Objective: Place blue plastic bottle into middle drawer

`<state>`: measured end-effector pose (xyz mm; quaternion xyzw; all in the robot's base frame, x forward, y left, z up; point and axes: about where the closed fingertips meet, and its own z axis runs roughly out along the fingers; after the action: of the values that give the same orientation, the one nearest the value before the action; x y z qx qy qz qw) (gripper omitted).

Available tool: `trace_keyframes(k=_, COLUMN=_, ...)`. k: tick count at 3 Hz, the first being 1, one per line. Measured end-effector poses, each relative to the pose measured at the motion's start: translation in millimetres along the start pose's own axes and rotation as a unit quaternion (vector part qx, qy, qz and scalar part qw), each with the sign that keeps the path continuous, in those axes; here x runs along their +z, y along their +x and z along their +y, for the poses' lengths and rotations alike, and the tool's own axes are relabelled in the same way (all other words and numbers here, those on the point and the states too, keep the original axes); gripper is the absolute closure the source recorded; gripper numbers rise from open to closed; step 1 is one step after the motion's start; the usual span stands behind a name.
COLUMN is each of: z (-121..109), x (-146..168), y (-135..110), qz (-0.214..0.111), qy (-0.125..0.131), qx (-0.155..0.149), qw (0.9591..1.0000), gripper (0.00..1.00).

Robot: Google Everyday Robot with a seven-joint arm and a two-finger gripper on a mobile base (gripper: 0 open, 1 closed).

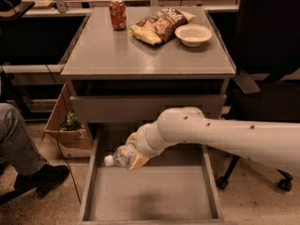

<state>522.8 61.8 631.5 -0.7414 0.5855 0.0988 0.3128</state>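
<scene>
Blue plastic bottle (121, 156) horizontal, cap (108, 161) left, jaws clamping it above middle drawer (150, 200)

The pincer (132, 156) grips the bottle (118, 156) sideways, cap leftward, over the rear of the open drawer (88, 191). The bench (117, 55) carries a can (117, 14), chips (157, 25) and a bowl (193, 34).

Hand (135, 154) holding bottle (118, 156) over middle drawer (150, 196), rear left.

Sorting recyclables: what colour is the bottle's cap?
White cap, camera view; the gripper holds the bottle over the middle drawer.
</scene>
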Motion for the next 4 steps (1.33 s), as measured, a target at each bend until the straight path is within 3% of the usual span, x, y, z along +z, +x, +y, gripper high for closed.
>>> trace_keyframes(k=1, z=5, x=52, y=17, qz=-0.024, qy=0.02, qx=0.009, qw=0.9995, gripper=1.0)
trace_keyframes(k=2, z=23, x=149, y=42, qz=-0.052, qy=0.044, qx=-0.017, qw=0.9975, gripper=1.0)
trace_keyframes(k=4, z=37, x=174, y=51, qz=-0.06, qy=0.041, qx=-0.011, qw=0.9973, gripper=1.0)
